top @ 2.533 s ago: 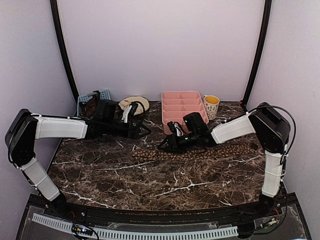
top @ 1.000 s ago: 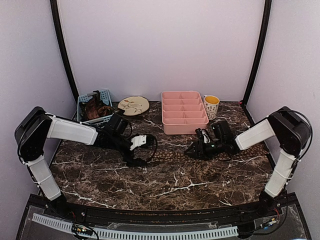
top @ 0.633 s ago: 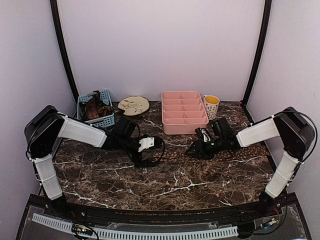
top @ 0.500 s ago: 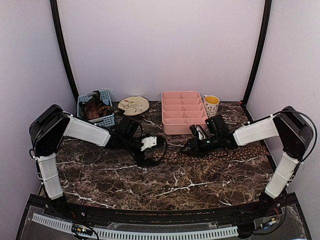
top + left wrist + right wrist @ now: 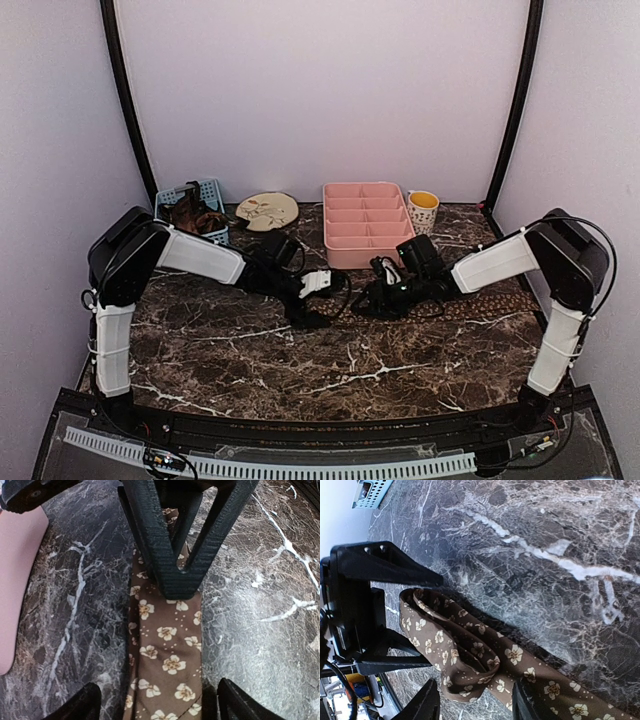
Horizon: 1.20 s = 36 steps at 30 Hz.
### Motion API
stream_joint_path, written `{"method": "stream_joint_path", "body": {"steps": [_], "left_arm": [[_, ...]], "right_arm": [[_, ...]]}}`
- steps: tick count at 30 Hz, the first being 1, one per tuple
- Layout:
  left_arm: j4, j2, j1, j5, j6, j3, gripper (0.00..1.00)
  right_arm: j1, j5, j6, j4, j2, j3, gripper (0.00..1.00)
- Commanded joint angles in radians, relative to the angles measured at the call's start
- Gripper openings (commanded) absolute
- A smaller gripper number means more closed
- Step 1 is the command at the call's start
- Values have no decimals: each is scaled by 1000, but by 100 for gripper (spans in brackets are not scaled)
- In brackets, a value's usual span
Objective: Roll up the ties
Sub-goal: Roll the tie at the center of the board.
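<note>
No writing shows. Brown tie (image 5: 167, 650) (cream flowers) lies folded on the counter (image 5: 260, 605); left tool (image 5: 176, 577) is open around it, right tool (image 5: 470, 707) apart.

A brown floral tie (image 5: 470, 655) lies partly rolled on marble table (image 5: 560, 525).

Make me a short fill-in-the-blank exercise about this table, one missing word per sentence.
1. The brown tie is printed with small pale ___.
2. The wider-open fingers at the tie belong to the ___ arm.
3. The pink tray stands between the plate and the ___.
4. The blue basket sits at the far ___ corner of the table.

Missing words: flowers; left; cup; left.
</note>
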Motion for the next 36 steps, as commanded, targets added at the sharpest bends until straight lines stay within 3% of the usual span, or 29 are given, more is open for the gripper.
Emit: {"method": "stream_joint_path", "body": {"steps": [1,4,9,15,22,24,27,30,36], "left_arm": [[-89,19,-22,13,-25,20,75],[-87,15,-23,23,-51,-2,60],[-36,-7,-24,30,-73,-59,47],[-28,-13,-23,41,-62,-68,39],[-8,-13,-23,41,-59,-79,38],[1,-15,-22,32,-69,-81,42],[59,-44,-21,19,-97,-111,63],[129,-58,-25,35,-138,-128,75],[190,-7,-70,21,-166,-102,81]], "right_arm": [[4,18,-2,10,-16,-8,48],[12,-12,10,43,21,4,42],[32,-40,11,52,44,36,27],[32,-28,-24,-9,21,60,13],[32,5,-81,-76,44,100,9],[32,5,-89,-79,69,100,9],[31,18,-97,-74,103,89,9],[31,7,-91,-58,118,71,8],[31,4,-83,-61,96,71,7]]}}
